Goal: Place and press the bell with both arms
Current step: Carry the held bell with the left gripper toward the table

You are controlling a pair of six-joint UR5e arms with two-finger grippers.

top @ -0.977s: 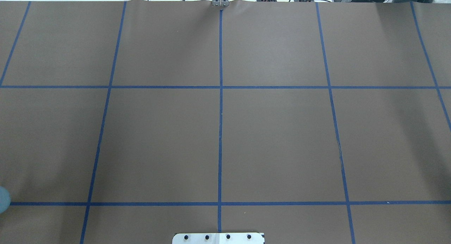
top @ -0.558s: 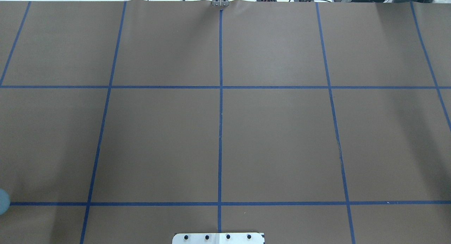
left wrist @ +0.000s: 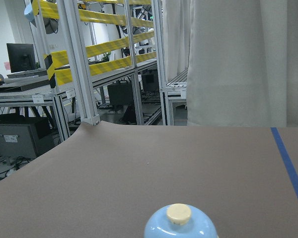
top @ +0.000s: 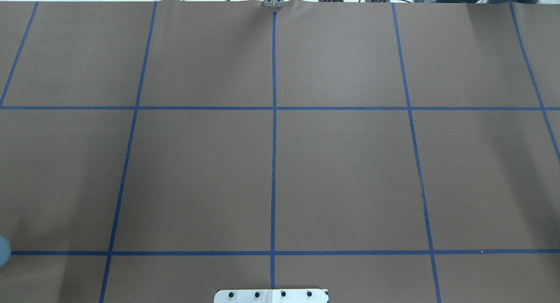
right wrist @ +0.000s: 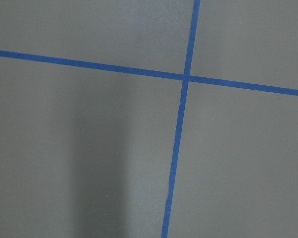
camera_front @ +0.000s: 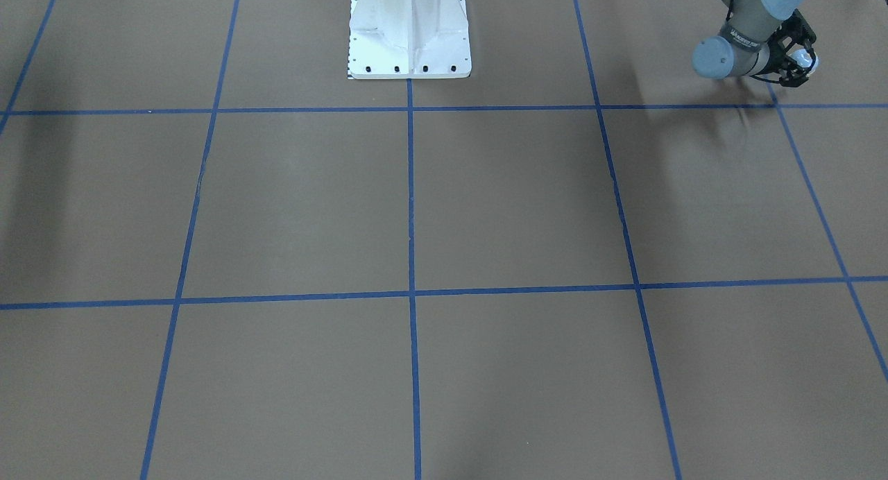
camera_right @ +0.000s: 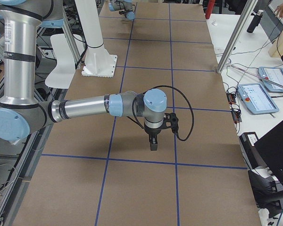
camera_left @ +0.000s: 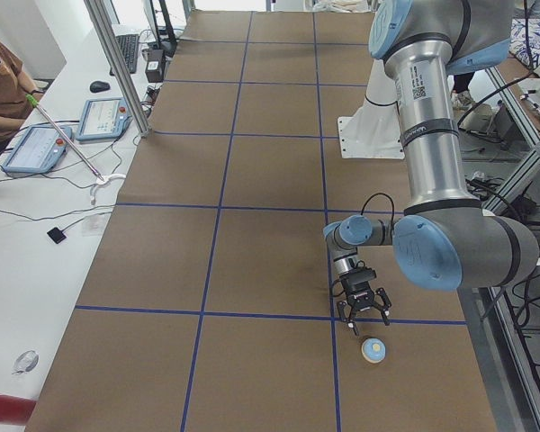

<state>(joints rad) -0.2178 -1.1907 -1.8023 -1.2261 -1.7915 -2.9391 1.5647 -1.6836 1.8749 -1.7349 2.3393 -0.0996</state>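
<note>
Barely begun: the bell (camera_left: 373, 349) rests ungrasped on the table (camera_left: 162, 270), just beside the left gripper (camera_left: 364, 318), fingers apart. For the right gripper (camera_right: 153, 145), finger state cannot be told; placing and pressing remain.

The table (top: 350, 163) is brown, crossed by a grid of blue tape lines (top: 274, 163). The bell (left wrist: 180, 227), at the bottom centre of the left wrist view, is light blue with a cream-yellow button (left wrist: 179, 213). The left arm (camera_left: 429, 153) is silver-grey with light-blue caps, and the left gripper (camera_left: 364, 317) is black. The pedestal (camera_front: 409, 29) is white. Yellow bars (left wrist: 109, 47) stripe the racks at upper left.
</note>
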